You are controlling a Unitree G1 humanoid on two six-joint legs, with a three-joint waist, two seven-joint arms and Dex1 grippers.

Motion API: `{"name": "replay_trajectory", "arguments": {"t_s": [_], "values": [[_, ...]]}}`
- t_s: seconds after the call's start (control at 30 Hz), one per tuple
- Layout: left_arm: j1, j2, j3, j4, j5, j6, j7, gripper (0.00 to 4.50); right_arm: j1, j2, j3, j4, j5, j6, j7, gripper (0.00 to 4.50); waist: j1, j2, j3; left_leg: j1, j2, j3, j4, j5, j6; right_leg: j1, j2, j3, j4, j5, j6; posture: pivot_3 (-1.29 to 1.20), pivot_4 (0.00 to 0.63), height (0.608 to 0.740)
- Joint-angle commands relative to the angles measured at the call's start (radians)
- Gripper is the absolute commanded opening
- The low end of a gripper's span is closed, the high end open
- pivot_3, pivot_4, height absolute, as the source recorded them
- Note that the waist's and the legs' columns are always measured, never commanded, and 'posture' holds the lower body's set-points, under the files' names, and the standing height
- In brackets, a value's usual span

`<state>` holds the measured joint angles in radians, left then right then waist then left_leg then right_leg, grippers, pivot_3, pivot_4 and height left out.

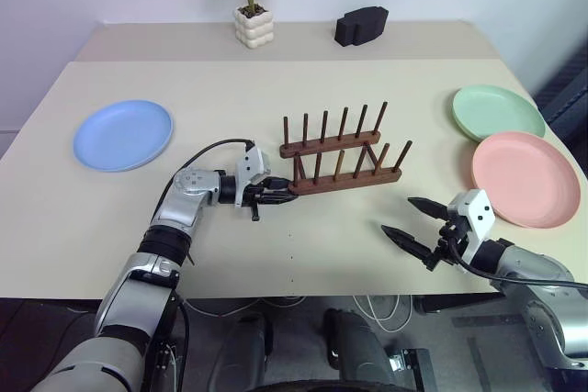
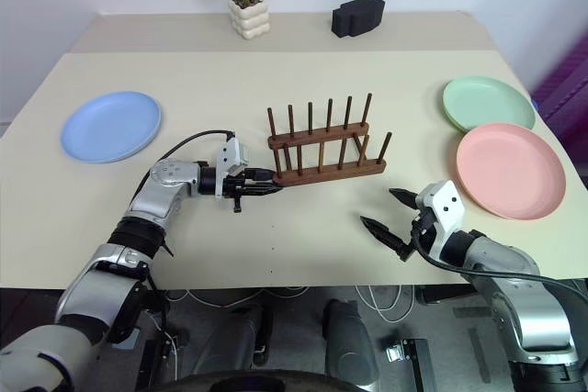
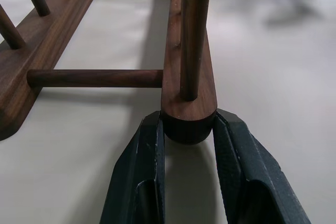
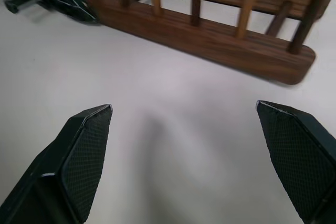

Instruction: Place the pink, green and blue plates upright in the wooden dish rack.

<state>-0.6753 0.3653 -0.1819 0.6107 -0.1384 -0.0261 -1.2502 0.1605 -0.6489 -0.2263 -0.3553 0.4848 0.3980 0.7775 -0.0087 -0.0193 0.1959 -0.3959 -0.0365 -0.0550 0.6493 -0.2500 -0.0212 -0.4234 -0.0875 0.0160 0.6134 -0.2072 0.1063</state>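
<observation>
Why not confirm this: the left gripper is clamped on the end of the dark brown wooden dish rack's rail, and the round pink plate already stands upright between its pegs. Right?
Not quite. The left gripper does clamp the end of the dark brown wooden dish rack, as the left wrist view shows. But the round pink plate lies flat on the table, beside the round green plate, seen in the left eye view.

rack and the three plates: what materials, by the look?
Wooden dish rack: dark brown wood, smooth finish; grain streaks show along its rails in both wrist views. Blue plate, green plate and pink plate: probably matte plastic or melamine, judging by flat pastel colour without glare; ceramic can't be excluded.
</observation>
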Motion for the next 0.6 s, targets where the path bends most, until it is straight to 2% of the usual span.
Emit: {"name": "replay_trajectory", "arguments": {"t_s": [0.03,0.27,0.6], "values": [[0.008,0.023,-0.013,-0.042,0.001,-0.007,-0.044,0.67,0.018,-0.013,-0.035,-0.033,0.005,-0.011,0.002,4.50,0.000,0.000,0.000,0.000,0.000,0.000,0.000,0.000,0.000,0.000,0.000,0.000,0.000,0.000,0.000,0.00,0.150,0.731],[-0.026,0.032,-0.023,-0.007,0.026,-0.061,-0.064,0.67,0.031,0.004,-0.015,-0.045,-0.005,-0.014,-0.013,4.50,0.000,0.000,0.000,0.000,0.000,0.000,0.000,0.000,0.000,0.000,0.000,0.000,0.000,0.000,0.000,0.00,0.150,0.731],[-0.064,0.009,-0.040,0.090,0.058,-0.140,-0.071,0.67,0.025,0.016,-0.001,0.041,-0.025,-0.080,0.020,4.50,0.002,0.000,0.000,0.000,0.000,0.000,0.000,0.000,0.000,0.000,0.000,0.000,0.000,0.000,0.000,0.00,0.150,0.731]]}}
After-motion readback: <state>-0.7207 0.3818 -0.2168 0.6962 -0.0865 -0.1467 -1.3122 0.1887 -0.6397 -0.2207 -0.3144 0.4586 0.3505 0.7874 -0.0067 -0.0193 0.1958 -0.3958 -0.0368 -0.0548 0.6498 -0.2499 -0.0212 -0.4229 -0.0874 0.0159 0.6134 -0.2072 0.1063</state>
